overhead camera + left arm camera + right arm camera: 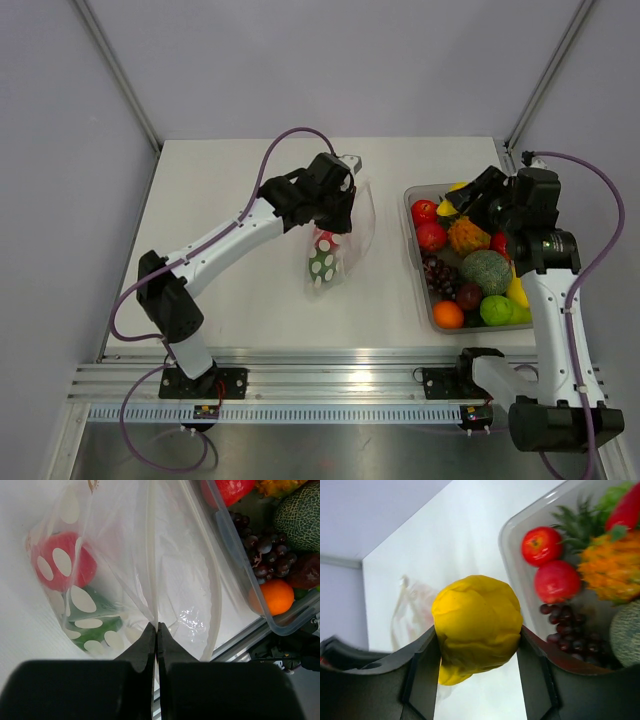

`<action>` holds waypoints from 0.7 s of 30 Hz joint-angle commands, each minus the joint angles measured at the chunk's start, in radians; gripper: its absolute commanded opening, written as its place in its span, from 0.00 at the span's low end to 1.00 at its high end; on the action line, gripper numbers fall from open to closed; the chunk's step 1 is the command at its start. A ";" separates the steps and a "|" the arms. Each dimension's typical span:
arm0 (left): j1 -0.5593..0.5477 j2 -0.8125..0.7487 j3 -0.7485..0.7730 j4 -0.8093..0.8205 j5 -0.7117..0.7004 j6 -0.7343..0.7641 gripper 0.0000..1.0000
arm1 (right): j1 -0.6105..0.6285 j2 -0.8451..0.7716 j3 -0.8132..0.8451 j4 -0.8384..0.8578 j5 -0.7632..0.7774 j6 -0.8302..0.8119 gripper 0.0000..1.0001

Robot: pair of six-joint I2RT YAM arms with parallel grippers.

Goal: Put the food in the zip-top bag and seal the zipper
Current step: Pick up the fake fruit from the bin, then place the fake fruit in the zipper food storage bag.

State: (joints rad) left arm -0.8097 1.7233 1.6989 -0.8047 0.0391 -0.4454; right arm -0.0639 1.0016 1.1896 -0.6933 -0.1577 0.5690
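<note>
— Progress first: what have we got in the zip-top bag (358, 235)?
— Two pieces, as far as we can see through the dotted film: a red round one (62, 562) and a green one (95, 620) against it. The bag lies near the middle of the bench, its mouth towards the right.
— And our left gripper (156, 630)?
— Clamped on a fold of the bag's film at the mouth, jaws pressed together with the plastic between them. We judge it is holding the mouth up for loading.
— The right gripper (477, 632)?
— Closed around a yellow fruit (475, 610), held above the far-left corner of the tray (414, 250), which sits by the right edge of the bench. The fruit is well apart from the bag.
— So what is left for us?
— Most of it. The tray holds red round fruits (430, 236), the grape bunch (440, 273), an orange (448, 314), a netted green melon (486, 270) and more. The yellow one has to cross to the bag, the rest after it.
— And the zipper (149, 540)?
— Its two strips stand apart in the left wrist view, so the mouth is unsealed. We'd put sealing last, not yet begun.
</note>
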 commanded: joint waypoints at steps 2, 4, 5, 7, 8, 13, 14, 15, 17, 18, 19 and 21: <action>0.006 -0.056 0.001 0.052 0.036 0.002 0.00 | 0.139 0.012 0.093 -0.028 -0.059 -0.023 0.40; 0.009 -0.056 -0.001 0.052 0.050 0.004 0.00 | 0.241 0.037 0.122 -0.028 -0.059 -0.021 0.41; 0.009 -0.056 -0.001 0.053 0.057 0.004 0.00 | 0.278 0.048 0.131 -0.026 -0.045 -0.023 0.41; 0.012 -0.054 -0.001 0.058 0.091 0.007 0.00 | 0.358 0.078 0.154 -0.006 -0.031 -0.018 0.41; 0.010 -0.056 0.001 0.058 0.102 0.005 0.00 | 0.421 0.092 0.159 0.001 -0.026 -0.015 0.41; 0.021 -0.070 0.002 0.053 0.182 0.005 0.00 | 0.559 0.187 0.174 0.058 0.017 -0.006 0.42; 0.021 -0.074 0.001 0.055 0.189 0.004 0.00 | 0.575 0.198 0.176 0.066 0.026 -0.006 0.42; 0.024 -0.082 0.001 0.055 0.197 0.002 0.00 | 0.590 0.212 0.173 0.074 0.032 -0.003 0.42; 0.029 -0.090 -0.004 0.062 0.223 -0.003 0.00 | 0.596 0.232 0.156 0.087 0.035 0.000 0.42; 0.032 -0.093 -0.004 0.065 0.232 -0.003 0.00 | 0.598 0.235 0.148 0.101 0.037 0.003 0.42; 0.033 -0.100 -0.008 0.074 0.257 -0.004 0.00 | 0.596 0.239 0.140 0.112 0.038 0.006 0.42; 0.043 -0.103 -0.012 0.097 0.303 -0.012 0.00 | 0.596 0.249 0.116 0.130 0.035 0.008 0.42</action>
State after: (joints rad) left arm -0.7807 1.6783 1.6917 -0.7868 0.2340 -0.4461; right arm 0.5274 1.2518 1.3155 -0.6415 -0.1459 0.5705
